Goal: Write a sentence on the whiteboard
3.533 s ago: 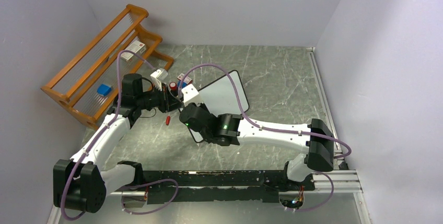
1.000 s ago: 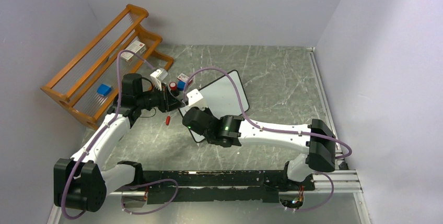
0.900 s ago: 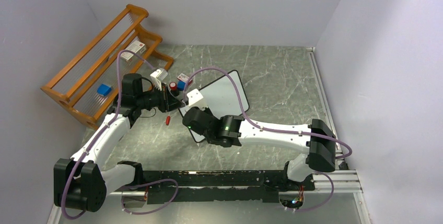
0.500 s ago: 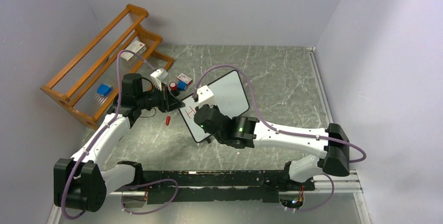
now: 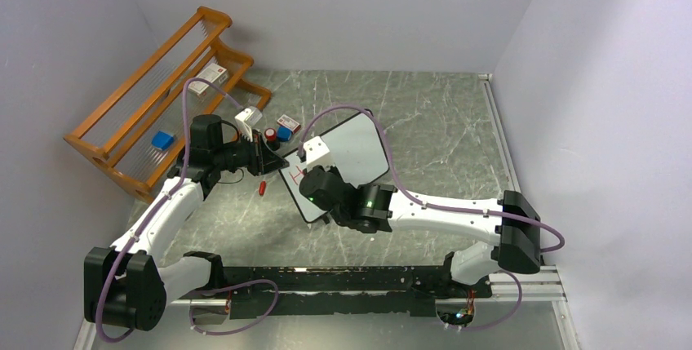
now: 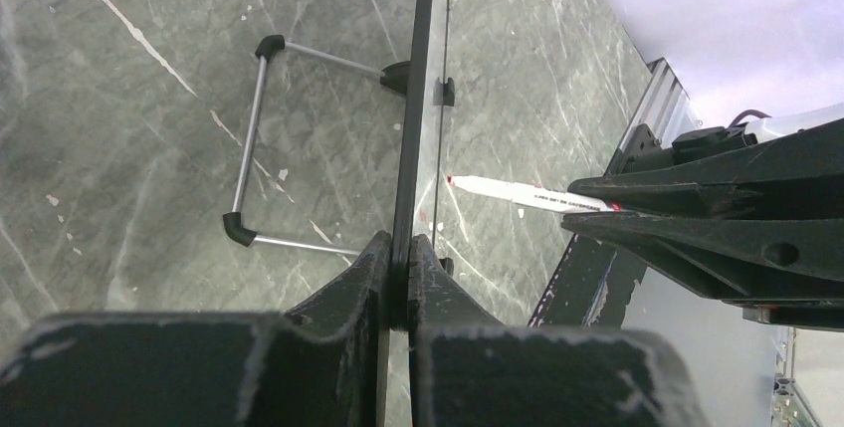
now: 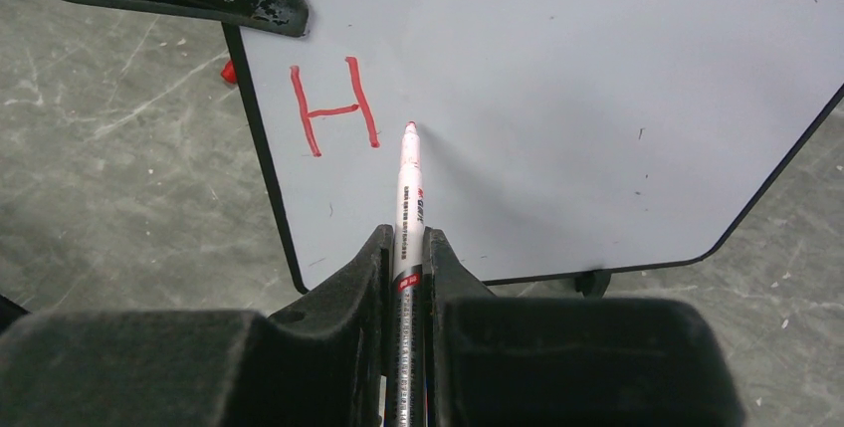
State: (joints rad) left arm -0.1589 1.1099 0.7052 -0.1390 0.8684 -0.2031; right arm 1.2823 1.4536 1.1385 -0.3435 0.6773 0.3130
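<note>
marble table [image 7: 100, 198]; right hand [image 7: 408, 244] grips marker [image 7: 409, 186] at whiteboard [image 7: 597, 99], beside red h [image 7: 336, 106]

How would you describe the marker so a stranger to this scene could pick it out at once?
Start at the whiteboard standing mid-table, its edge pinched by the left gripper. The marker is the slim white pen in the right gripper, red tip beside the red H; nothing else nearby is pen-shaped.

Whiteboard [image 5: 359, 146] on table [image 5: 432, 121], red strokes [image 5: 294, 173] near the board's left end, left gripper [image 5: 268, 157] at that edge.
</note>
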